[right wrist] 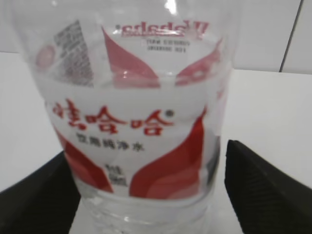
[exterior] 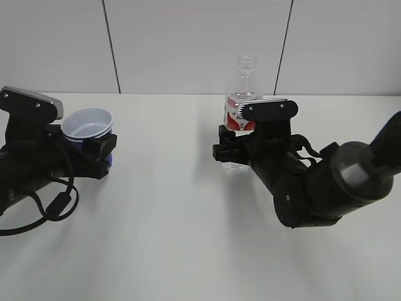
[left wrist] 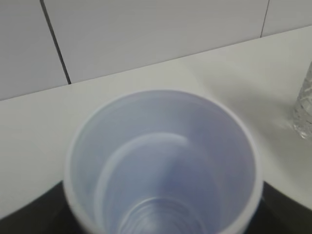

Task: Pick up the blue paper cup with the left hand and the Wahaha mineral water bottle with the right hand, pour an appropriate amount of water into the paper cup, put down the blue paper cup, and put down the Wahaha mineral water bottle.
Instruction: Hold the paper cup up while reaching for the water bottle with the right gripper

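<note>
The blue paper cup stands between the fingers of my left gripper at the left of the table. In the left wrist view its white inside fills the lower middle of the frame, and the black fingers press against both sides. The Wahaha mineral water bottle stands upright, capless, at the middle right. My right gripper reaches around its body. In the right wrist view the red-and-white label sits between the fingers; the left finger is against it and the right finger stands a small gap away.
The white table stretches out in front of both arms. A white panelled wall runs along the far edge. The bottle's base also shows at the right edge of the left wrist view.
</note>
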Robot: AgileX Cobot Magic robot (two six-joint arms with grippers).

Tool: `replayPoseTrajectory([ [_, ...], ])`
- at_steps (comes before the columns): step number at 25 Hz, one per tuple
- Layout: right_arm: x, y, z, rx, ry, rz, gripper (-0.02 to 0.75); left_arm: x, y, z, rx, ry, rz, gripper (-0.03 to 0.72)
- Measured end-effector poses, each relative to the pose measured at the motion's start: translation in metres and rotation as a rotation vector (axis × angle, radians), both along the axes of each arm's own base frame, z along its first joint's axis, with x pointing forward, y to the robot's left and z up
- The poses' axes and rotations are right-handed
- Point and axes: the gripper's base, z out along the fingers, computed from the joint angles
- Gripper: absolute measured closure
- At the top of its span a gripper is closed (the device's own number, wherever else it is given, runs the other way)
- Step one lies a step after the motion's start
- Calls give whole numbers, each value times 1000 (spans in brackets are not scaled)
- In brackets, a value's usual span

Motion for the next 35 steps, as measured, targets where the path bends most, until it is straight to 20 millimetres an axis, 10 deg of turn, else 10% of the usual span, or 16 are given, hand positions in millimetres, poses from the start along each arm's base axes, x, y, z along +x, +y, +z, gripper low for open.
replayPoseTrajectory([
  [19,29,12,-13,33,-101,-25,137,-1,0,-2,8,20,-2,163],
  [35,6,14,-5,-20,-93,85,221,-3,-6,-2,29,13,-81,164],
])
